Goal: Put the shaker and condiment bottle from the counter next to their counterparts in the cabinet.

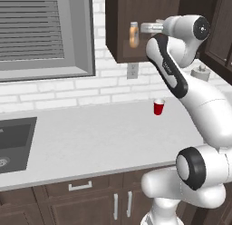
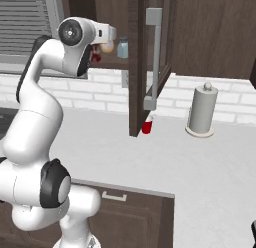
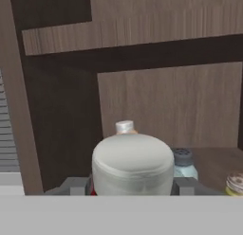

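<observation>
My gripper (image 3: 133, 187) reaches into the dark brown cabinet (image 1: 118, 38) and is shut on the condiment bottle (image 3: 133, 163). The bottle's big white cap sits between my fingertips, with a sliver of its red body at the left. Right behind it stands the orange bottle (image 3: 125, 127) with a white cap, also in the left base view (image 1: 133, 34). To the right on the shelf is the pale blue-grey shaker (image 3: 183, 164), seen from the right base too (image 2: 122, 48). The yellow shaker (image 3: 235, 184) stands further right on the same shelf, cut off by the frame edge. My hand (image 2: 103, 42) is level with that shelf.
A red cup (image 1: 158, 107) stands on the counter (image 1: 90, 138) below the cabinet. The open cabinet door (image 2: 145, 62) hangs out over the counter. A paper towel holder (image 2: 202, 112) stands at the right by the wall. The dark sink (image 1: 13, 142) lies far left.
</observation>
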